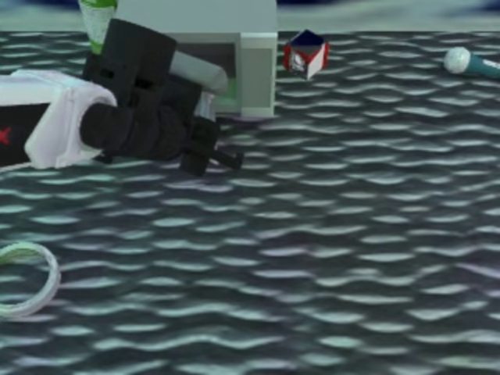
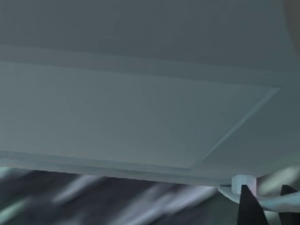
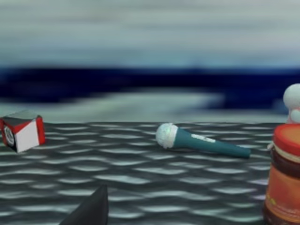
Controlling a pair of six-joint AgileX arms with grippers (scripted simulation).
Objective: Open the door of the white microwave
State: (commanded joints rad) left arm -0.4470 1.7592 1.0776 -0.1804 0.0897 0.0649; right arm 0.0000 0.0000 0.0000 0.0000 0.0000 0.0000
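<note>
Pale grey-white microwave (image 1: 258,72) at the far edge of the worktop (image 1: 328,258), left of centre. Door (image 1: 200,73) swung partly out, a sliver of green interior showing beside it. Left arm lying across the front of it from the left edge, left gripper (image 1: 212,152) just in front of the oven. Red, white and blue cube (image 1: 306,53) just right of the microwave; microphone (image 1: 471,62) near the far right corner. White ring (image 1: 30,278) at the left edge, nearer the front. Green-and-white object (image 1: 98,19) at the far edge, behind the arm.

Left wrist view: door (image 2: 117,108) filling nearly everything, window panel large and grey. Small pale handle (image 2: 243,181) at its edge, dark fingertips (image 2: 247,208) either side, clenched on it.

Right wrist view: right gripper (image 3: 90,212) low over the worktop (image 3: 140,183), parked; grip cannot tell. Cube (image 3: 22,132) and microphone (image 3: 201,140) well apart ahead. Orange jar (image 3: 283,180) with red lid close by, something white behind it.
</note>
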